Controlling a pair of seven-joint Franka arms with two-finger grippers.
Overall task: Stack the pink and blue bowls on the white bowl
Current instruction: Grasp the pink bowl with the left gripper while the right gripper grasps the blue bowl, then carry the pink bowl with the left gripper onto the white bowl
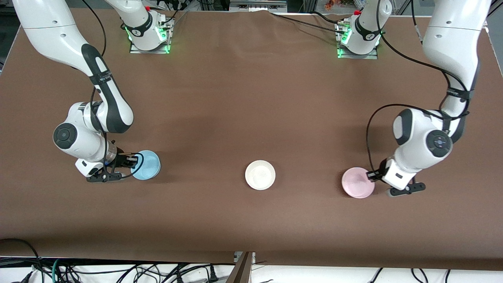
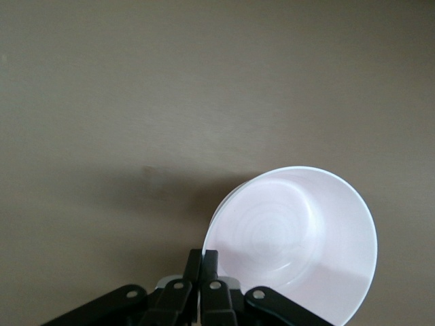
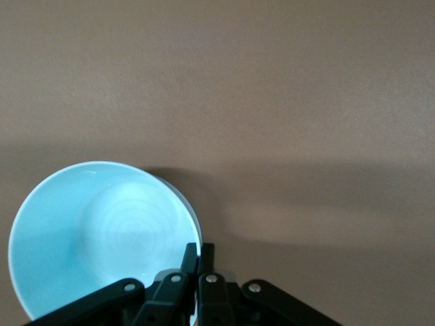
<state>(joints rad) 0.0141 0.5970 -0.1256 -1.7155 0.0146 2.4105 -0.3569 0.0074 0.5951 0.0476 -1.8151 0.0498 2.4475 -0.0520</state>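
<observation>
The light blue bowl stands toward the right arm's end of the table. My right gripper is shut on its rim, one finger inside and one outside. Toward the left arm's end the pale pink bowl is held up off the table, and my left gripper is shut on its rim in the same way. Between the two, the white bowl sits alone and upright with nothing in it.
A brown cloth covers the table. The two arm bases stand at the edge farthest from the front camera. Cables hang below the near edge.
</observation>
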